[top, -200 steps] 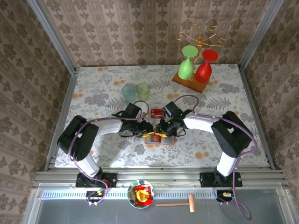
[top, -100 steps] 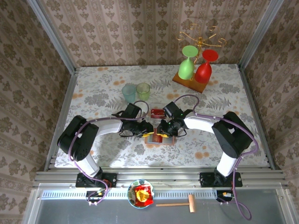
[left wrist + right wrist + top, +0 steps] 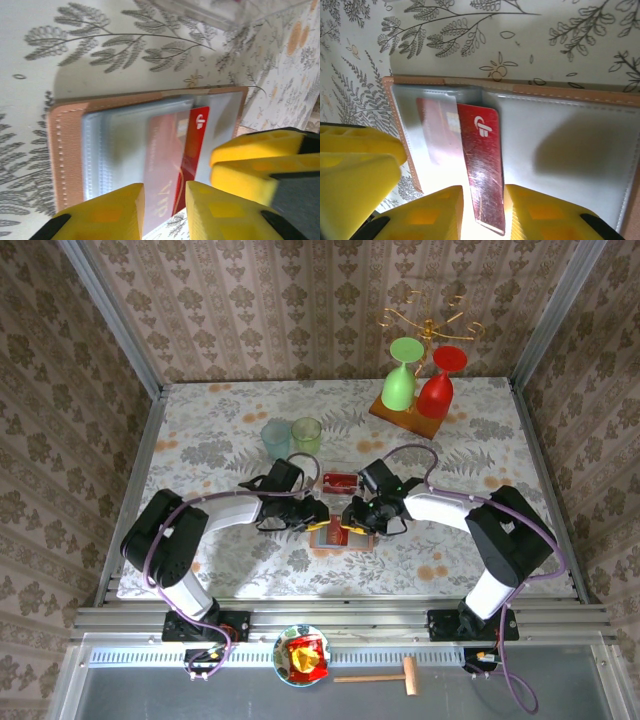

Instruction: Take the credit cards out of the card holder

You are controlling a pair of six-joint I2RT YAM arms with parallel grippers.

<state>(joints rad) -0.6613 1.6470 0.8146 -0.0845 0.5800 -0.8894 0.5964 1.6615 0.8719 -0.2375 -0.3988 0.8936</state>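
Narrowing just now, the left claw straddles the open card holder at the middle of the surface, and I cannot tell whether it grips anything. The right claw, drawn slightly rightward, stands narrowly parted over a red credit card half out of its pocket, grip unclear: extraction seems underway.

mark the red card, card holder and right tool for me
red card [image 3: 482,155]: right wrist view, on its bare face below the white logo.
card holder [image 3: 560,150]: right wrist view, on the grey inner panel.
right tool [image 3: 484,197]: right wrist view, midway between its yellow fingertips.
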